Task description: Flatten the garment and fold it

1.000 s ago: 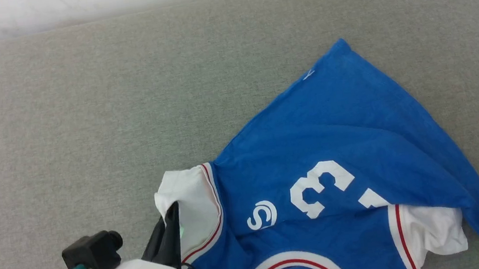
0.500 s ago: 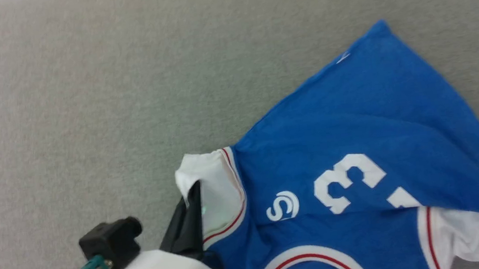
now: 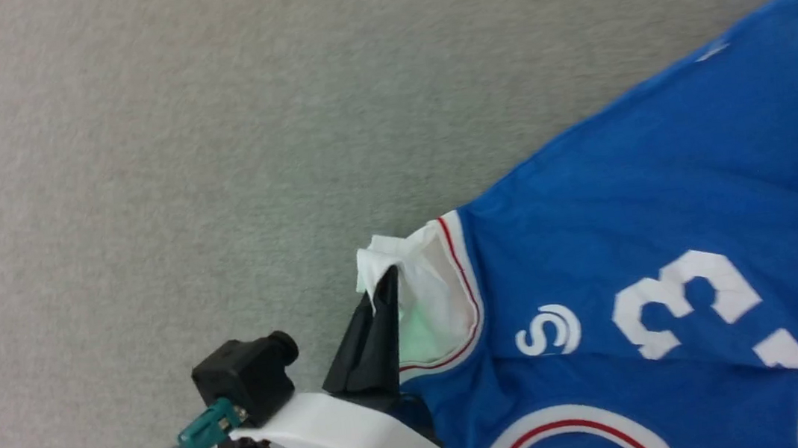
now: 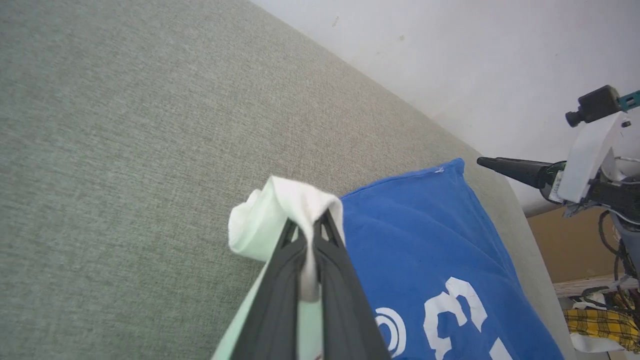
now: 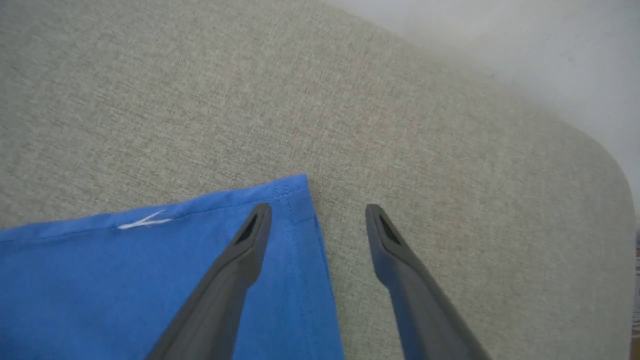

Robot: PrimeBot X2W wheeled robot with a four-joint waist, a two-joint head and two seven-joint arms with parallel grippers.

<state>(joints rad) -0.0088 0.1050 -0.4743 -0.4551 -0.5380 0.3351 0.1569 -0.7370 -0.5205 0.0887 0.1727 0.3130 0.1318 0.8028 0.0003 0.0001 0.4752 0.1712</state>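
A bright blue jersey T-shirt (image 3: 664, 179), white-sleeved with red trim and white lettering, is spread rumpled on a grey fabric bench (image 3: 137, 171). One white sleeve (image 3: 432, 303) is clamped in the left gripper (image 3: 385, 286) fingers. The right gripper (image 5: 317, 215) fingers are parted over a blue hem corner.

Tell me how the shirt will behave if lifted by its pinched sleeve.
Probably floppy: the sleeve bunches and folds over the shut left gripper. The shirt would likely drape and trail, not lift flat; it lies in soft ripples. It might drag rather than slide on the woven grey surface.
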